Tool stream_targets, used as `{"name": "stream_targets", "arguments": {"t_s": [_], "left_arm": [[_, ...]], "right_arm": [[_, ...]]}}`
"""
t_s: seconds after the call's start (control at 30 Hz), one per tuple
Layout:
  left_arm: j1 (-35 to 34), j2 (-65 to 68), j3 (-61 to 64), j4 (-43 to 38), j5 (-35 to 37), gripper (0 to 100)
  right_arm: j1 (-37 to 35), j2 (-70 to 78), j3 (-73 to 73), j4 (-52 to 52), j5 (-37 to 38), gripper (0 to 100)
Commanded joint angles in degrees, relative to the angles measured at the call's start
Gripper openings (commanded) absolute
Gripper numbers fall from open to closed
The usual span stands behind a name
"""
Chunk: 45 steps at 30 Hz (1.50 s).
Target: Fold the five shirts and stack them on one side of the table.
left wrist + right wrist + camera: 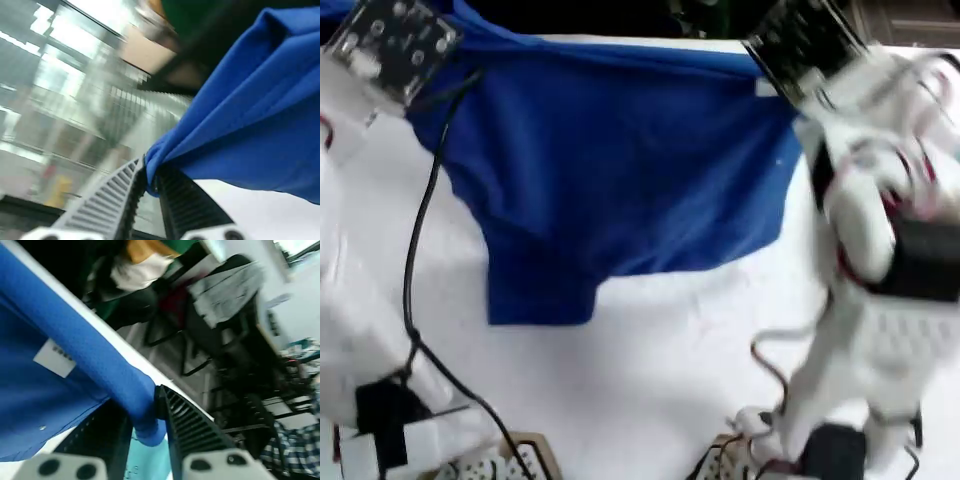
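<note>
We saw the left pincer [150, 176] and the right pincer [149, 412] each clamped on the blue shirt [620, 170] — spread over the white surface [650, 380].

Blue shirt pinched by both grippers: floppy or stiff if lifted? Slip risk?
Likely floppy: the blue fabric shirt sags in soft folds between the grips. Probably light: a small pinch in the left gripper holds its corner. Slipping seems unlikely: ridged fingers of the right gripper clamp a rolled edge.

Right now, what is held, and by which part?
The blue shirt: the left gripper has jaws shut on a bunched edge, the right gripper on the thick hem by the white label.
</note>
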Motion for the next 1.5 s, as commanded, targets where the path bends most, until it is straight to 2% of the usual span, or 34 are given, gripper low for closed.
{"name": "stream_targets", "arguments": {"t_s": [0.0, 0.13, 0.3, 0.43, 0.57, 0.7, 0.9, 1.0, 1.2, 1.37, 1.47], "left_arm": [[-0.7, -3.6, -5.3, -1.6, 0.0, 2], [-1.0, -6.3, -8.8, -1.1, -0.1, 2], [-5.1, -10.3, -10.2, -1.7, -0.5, 2], [-5.7, -13.2, -9.7, -1.1, -5.5, 2], [-5.4, -13.4, -8.4, 0.1, -6.4, 2], [-3.7, -13.5, 4.0, 1.1, -7.5, 2], [0.5, -13.6, 34.0, -1.1, -16.0, 2], [2.1, -13.5, 50.6, -8.1, -16.5, 2], [2.2, -13.5, 76.2, -36.2, -16.5, 2], [2.4, -13.2, 83.1, -51.9, -16.5, 2], [2.4, -10.2, 82.6, -57.8, -16.5, 2]], "right_arm": [[4.7, -6.9, -1.8, 1.1, -0.1, 1.9], [7.5, -12.9, -1.8, 4.7, 2.5, 1.9], [10.2, -20.1, -1.7, 9.1, 5.6, 1.9], [10.9, -22.8, -1.6, 11.7, 8.4, 1.9], [10.5, -22.7, 2.2, 12.9, 8.4, 1.9], [8.1, -22.8, 17.8, 11.2, 8.4, 1.9], [-0.8, -22.8, 45.5, 2.9, 8.2, 1.9], [-4.0, -22.8, 59.8, -8.3, 7.9, 1.9], [-7.3, -22.7, 78.2, -36.5, 7.9, 1.9], [-8.1, -17.4, 81.1, -55.3, 8.0, 1.9], [-7.4, -10.8, 78.6, -63.6, 7.9, 1.9]]}}
